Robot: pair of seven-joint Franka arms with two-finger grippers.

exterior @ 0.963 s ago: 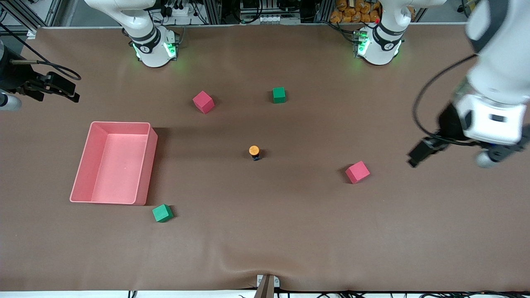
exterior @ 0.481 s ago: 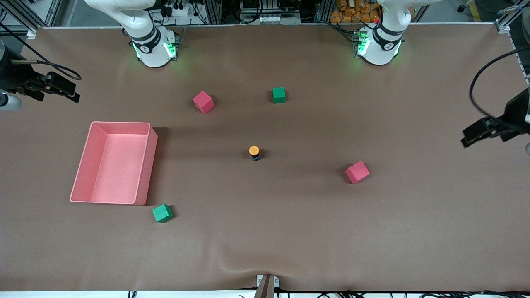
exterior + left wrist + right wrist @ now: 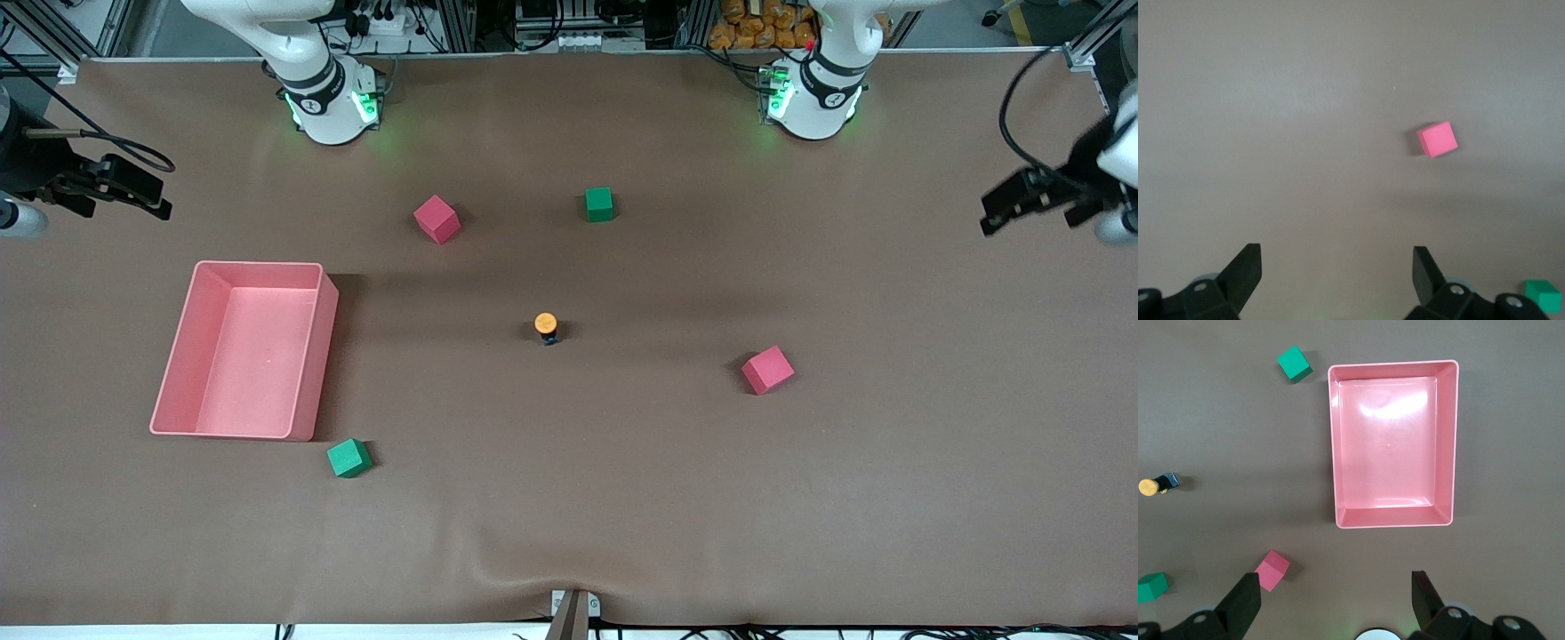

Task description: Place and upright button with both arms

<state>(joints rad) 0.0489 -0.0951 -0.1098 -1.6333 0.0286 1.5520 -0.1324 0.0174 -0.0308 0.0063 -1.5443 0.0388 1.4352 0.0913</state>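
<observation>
A brown mat [image 3: 622, 498] covers the table and is slightly rumpled at the edge nearest the front camera. Aluminium framing [image 3: 462, 22], cabling and a power strip [image 3: 387, 20] line the robots' side. Lighting is even, with soft shadows.

White jointed arms [image 3: 307, 53], dark joint rings, green-lit bases [image 3: 811, 107], black jaws, black cables.

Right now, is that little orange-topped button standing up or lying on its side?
Standing up: the button shows its round orange cap on top, black body just beneath.
</observation>
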